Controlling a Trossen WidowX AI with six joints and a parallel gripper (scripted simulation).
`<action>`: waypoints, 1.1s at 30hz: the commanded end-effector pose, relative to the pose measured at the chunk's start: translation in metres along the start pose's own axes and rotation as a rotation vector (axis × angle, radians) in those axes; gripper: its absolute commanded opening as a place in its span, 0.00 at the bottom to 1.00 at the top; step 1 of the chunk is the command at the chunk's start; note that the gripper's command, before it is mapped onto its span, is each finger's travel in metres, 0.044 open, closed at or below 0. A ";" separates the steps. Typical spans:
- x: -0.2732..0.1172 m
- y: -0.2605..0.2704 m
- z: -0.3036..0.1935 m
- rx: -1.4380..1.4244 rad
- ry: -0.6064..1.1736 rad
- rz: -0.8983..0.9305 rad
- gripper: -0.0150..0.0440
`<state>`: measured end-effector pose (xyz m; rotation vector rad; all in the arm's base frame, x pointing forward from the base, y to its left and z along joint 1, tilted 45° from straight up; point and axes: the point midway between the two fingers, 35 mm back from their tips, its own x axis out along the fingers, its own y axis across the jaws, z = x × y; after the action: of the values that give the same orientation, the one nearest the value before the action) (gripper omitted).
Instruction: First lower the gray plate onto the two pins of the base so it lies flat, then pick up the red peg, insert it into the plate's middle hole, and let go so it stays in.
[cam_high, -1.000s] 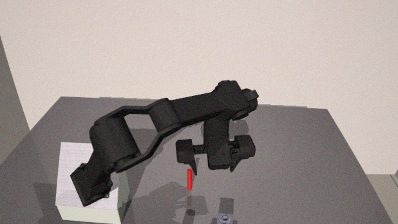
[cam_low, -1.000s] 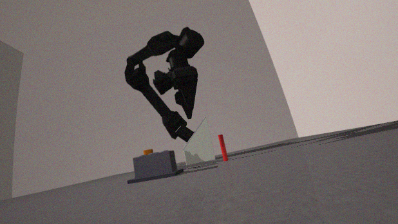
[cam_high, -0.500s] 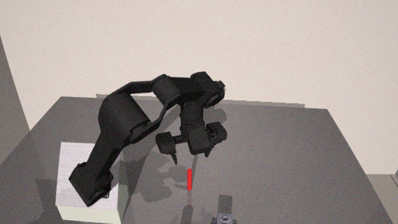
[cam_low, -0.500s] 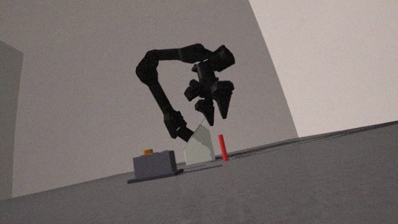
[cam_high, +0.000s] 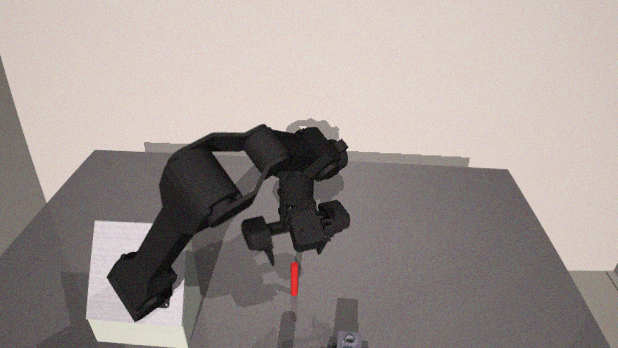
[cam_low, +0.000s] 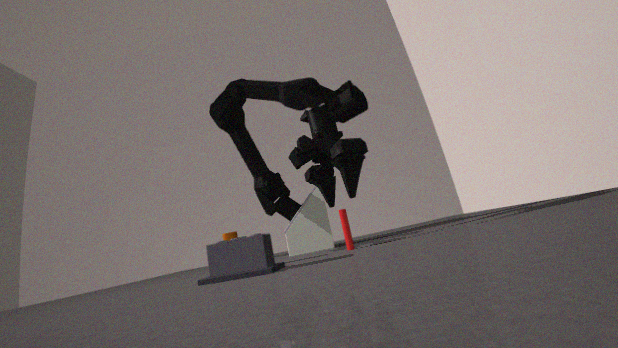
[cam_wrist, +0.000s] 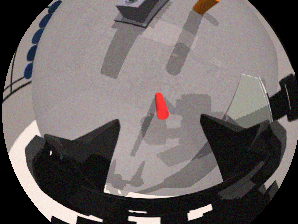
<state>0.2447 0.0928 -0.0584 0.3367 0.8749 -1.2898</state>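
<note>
The red peg (cam_high: 294, 279) (cam_low: 346, 230) (cam_wrist: 161, 106) stands upright on the table. My gripper (cam_high: 296, 257) (cam_low: 342, 201) (cam_wrist: 161, 120) is open and empty, with its fingertips pointing down just above the peg's top in the exterior view. In the wrist view the peg shows between the two fingers. The gray plate (cam_low: 237, 257) (cam_wrist: 142, 10) looks like a thick block lying flat on the wider base (cam_low: 240, 275) (cam_wrist: 131, 22). One ringed hole of it shows at the bottom edge of the top view; its other holes are cut off or hidden, and the pins cannot be made out.
An orange cylinder (cam_low: 230, 236) (cam_wrist: 206, 6) stands beside the plate and base, partly hidden behind them in the exterior view. A white box (cam_high: 107, 250) (cam_low: 307, 235) (cam_wrist: 247, 100) stands at the arm's foot. Blue rounded shapes (cam_wrist: 37, 36) show at the wrist view's left edge.
</note>
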 end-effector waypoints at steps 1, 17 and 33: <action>0.008 -0.001 0.000 -0.008 -0.006 -0.003 1.00; 0.034 -0.001 0.001 -0.008 -0.007 -0.003 1.00; 0.053 -0.003 0.001 -0.007 -0.009 -0.004 0.87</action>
<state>0.2447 0.0565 -0.0935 0.3342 0.8721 -1.2929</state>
